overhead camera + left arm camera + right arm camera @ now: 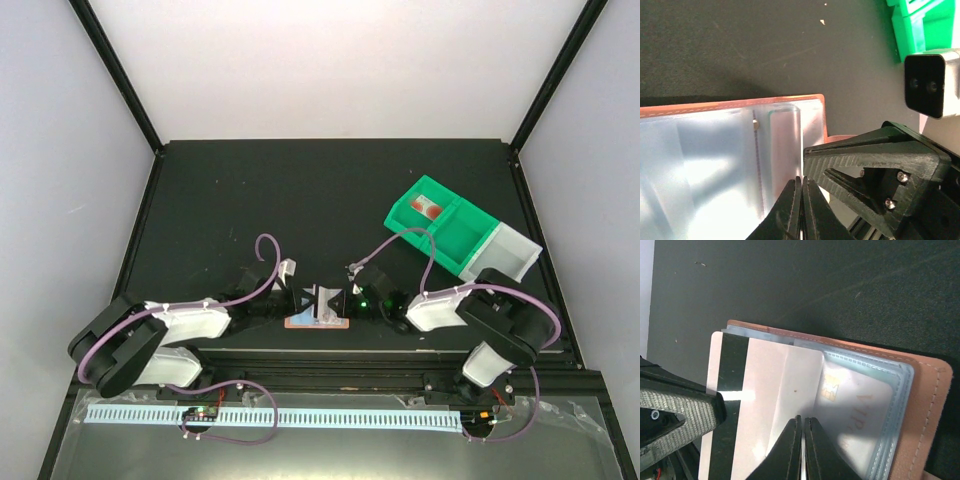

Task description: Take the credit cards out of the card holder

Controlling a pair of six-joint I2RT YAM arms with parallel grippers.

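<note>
Right wrist view: left hand clenched on a dark-striped credit card (760,385) drawn partly out of the open pink card holder (927,395) at the table's (300,190) near edge, right hand clenched on its clear sleeve (715,160).

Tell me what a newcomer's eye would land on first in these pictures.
First, the left gripper and the right gripper, both shut, meeting tip to tip over the open salmon card holder at the near middle of the dark table. In the right wrist view, a pale card with a dark stripe juts out of the holder's clear sleeves. Next, the bright green bin at the far right.
</note>
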